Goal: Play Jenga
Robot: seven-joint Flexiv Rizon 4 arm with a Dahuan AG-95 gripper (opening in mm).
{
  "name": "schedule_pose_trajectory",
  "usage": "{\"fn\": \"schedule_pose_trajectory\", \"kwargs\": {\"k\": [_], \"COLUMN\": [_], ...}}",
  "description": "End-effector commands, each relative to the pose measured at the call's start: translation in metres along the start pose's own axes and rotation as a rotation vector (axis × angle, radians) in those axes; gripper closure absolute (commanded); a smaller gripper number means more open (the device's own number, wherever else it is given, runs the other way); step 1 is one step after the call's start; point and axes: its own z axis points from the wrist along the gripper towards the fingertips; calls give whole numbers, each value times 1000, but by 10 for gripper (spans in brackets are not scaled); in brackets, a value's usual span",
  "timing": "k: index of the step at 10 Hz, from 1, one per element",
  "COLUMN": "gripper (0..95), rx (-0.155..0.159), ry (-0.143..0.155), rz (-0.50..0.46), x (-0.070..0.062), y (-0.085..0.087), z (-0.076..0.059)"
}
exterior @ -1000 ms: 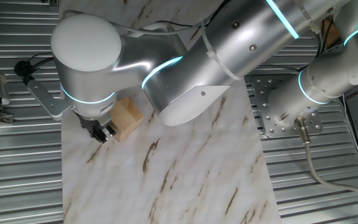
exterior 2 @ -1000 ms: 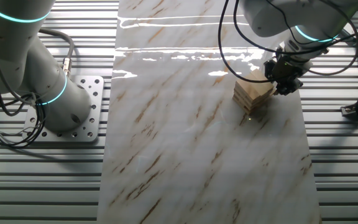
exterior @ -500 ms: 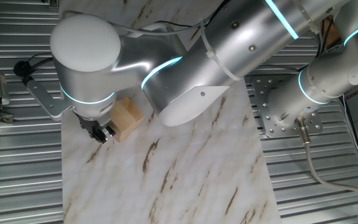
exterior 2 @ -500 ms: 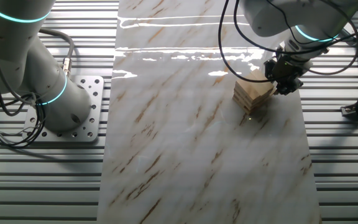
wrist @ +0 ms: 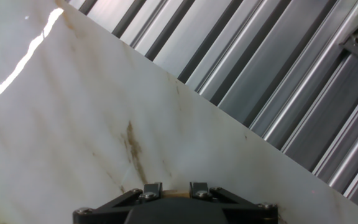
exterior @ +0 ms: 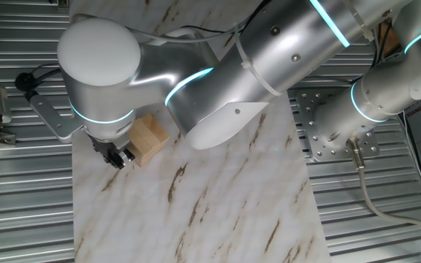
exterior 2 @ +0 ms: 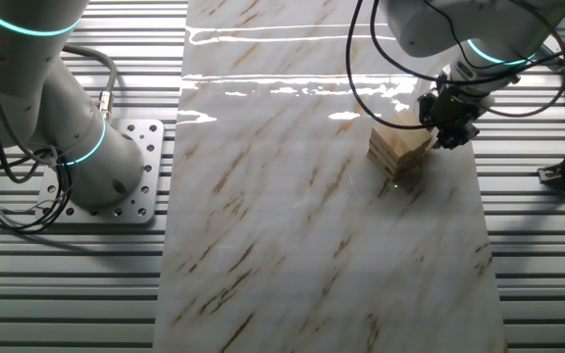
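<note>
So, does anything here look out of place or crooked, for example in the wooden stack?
Nothing stands out. The Jenga stack stands whole on the marble board near its edge, with no block fallen off. The gripper is at the stack's side.

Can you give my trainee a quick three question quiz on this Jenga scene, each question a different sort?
1. True or false: the Jenga stack lies toppled and scattered across the marble board.
2. Where is the tool relative to the stack? A) at its side B) far across the board C) off the board
3. Fill in: the board lies on a ribbed ______ table.

Key
1. False, it stands stacked.
2. A.
3. Metal.
</note>
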Motion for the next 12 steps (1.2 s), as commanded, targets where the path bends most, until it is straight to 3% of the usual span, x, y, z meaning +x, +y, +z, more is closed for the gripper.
{"fn": "schedule_pose_trajectory", "kwargs": {"k": [1,12], "gripper": [950,950], "rx": [-2,-1], "ry": [2,3], "rz": [-1,-2], "x": [-1,-5], "y": [0,0], "z": [0,1]}}
